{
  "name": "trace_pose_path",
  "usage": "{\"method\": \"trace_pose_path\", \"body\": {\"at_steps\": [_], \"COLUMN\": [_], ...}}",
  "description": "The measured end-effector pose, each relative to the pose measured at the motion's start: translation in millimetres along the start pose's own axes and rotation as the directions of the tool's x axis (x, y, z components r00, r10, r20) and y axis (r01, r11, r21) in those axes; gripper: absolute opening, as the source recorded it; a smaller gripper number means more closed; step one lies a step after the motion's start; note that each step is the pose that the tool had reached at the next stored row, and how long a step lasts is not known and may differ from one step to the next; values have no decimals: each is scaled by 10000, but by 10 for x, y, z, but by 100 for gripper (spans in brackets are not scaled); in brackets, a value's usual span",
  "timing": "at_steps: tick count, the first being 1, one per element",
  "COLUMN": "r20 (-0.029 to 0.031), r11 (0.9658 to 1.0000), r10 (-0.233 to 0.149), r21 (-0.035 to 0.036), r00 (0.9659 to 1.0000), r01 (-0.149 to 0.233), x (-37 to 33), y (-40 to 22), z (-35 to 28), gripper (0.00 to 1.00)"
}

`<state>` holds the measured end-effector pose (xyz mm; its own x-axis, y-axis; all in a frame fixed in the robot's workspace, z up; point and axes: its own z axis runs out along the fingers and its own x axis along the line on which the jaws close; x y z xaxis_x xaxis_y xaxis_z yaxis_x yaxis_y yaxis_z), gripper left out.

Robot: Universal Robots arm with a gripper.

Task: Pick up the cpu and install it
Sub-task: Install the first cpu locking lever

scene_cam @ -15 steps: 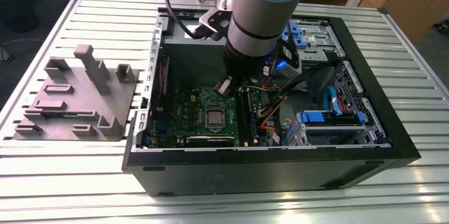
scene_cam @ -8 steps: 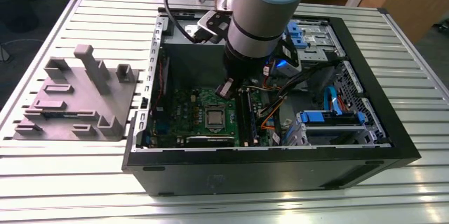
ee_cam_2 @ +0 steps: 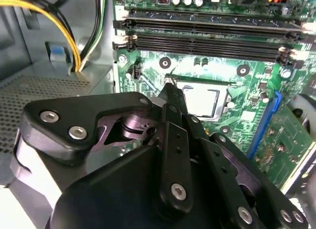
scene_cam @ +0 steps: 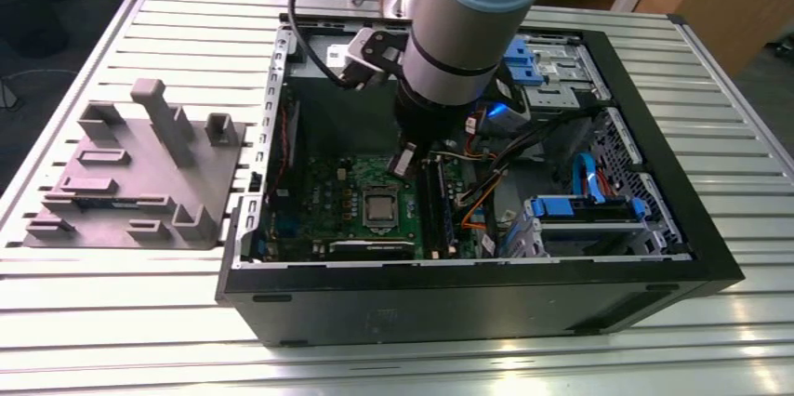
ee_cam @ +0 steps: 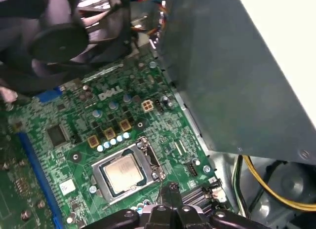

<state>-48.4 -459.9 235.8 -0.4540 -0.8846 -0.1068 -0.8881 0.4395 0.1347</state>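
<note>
The cpu (ee_cam: 121, 170) lies flat inside the socket frame (ee_cam: 100, 166) on the green board (ee_cam: 168, 123) — seating is judged complete. The gripper (ee_cam_2: 170, 87) hovers just beside the frame with fingers pressed together, empty. Any latching step calls for precise tip contact — latch state cannot be told.

arm (scene_cam: 462, 43): grey, pale-blue cap | gripper (ee_cam_2: 170, 88): black, silver screws | cable (scene_cam: 297, 15): apparently black

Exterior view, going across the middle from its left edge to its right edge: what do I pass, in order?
In order: grey fixture block → cpu → black memory slots → blue drive bracket.
</note>
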Motion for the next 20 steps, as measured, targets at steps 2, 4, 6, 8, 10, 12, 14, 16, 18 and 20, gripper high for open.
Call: {"method": "trace_pose_path", "body": {"at_steps": [2, 4, 6, 8, 10, 12, 14, 16, 18, 20], "r20": [27, 40, 31, -15, -61, -93, -91, -81, -68, -105], "r11": [10000, 9997, 9990, 9969, 9934, 9900, 9883, 9876, 9851, 9788], "r10": [-78, -214, -452, -792, -1144, -1411, -1528, -1567, -1718, -2049], "r21": [60, 81, 62, 22, -21, -44, -14, 15, 3, -41], "r00": [10000, 9998, 9990, 9969, 9934, 9900, 9882, 9876, 9851, 9787], "r01": [78, 214, 452, 792, 1144, 1411, 1528, 1568, 1718, 2049], "x": [-1, -3, -3, -3, -3, -2, -2, -2, -3, -2], "y": [0, 2, 3, 3, 3, 3, 2, 2, 3, 3], "z": [-8, -25, -27, -28, -28, -29, -29, -32, -33, -33], "gripper": [10, 10, 10, 10, 10, 10, 10, 10, 10, 10]}}
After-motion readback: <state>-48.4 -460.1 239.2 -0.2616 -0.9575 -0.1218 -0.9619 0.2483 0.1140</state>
